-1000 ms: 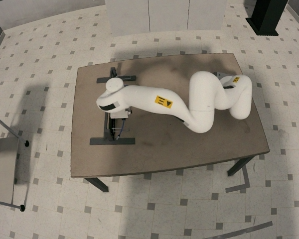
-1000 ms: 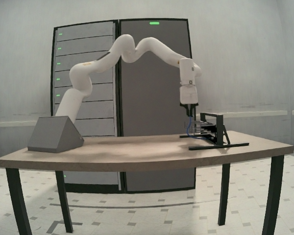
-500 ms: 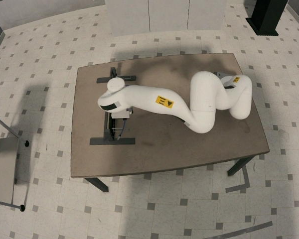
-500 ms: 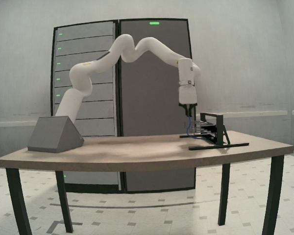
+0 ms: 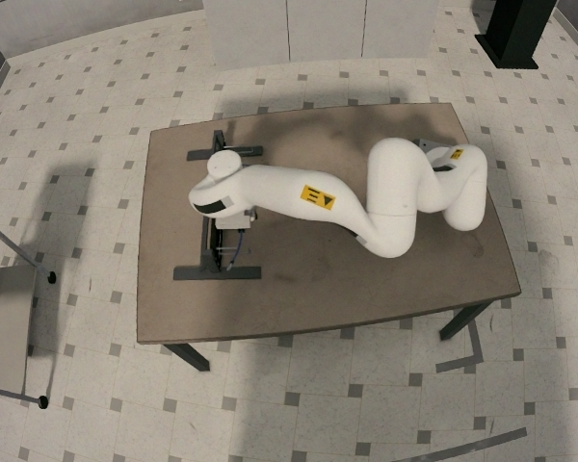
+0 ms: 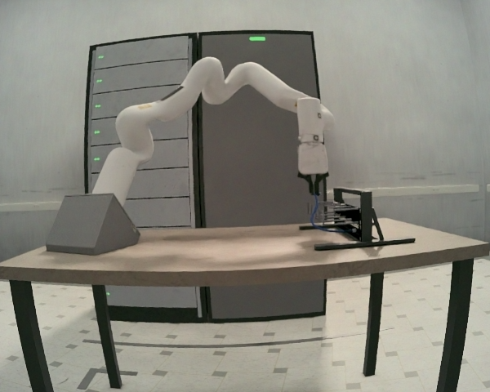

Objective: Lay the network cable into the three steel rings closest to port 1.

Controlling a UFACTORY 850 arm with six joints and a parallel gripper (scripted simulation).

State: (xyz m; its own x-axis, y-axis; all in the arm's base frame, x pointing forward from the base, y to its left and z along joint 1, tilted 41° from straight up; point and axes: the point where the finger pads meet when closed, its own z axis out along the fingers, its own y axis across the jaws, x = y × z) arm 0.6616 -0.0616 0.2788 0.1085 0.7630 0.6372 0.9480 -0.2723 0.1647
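A black rack (image 6: 354, 219) with ports and thin steel rings stands on the table's left part in the overhead view (image 5: 214, 214). My gripper (image 6: 316, 190) points straight down just in front of the rack and is shut on the blue network cable (image 6: 317, 215). The cable hangs from the fingers and curves down along the table to the rack's lower part. In the overhead view the cable (image 5: 237, 248) shows as a short blue arc beside the rack, below my wrist. The fingers are hidden under my wrist there. The rings are too small to tell apart.
My grey base block (image 6: 91, 225) sits at the other end of the table. The rack's two long black feet (image 5: 217, 272) stick out across the table. A server cabinet (image 6: 202, 168) stands behind the table. A cart (image 5: 5, 318) stands on the floor at the left.
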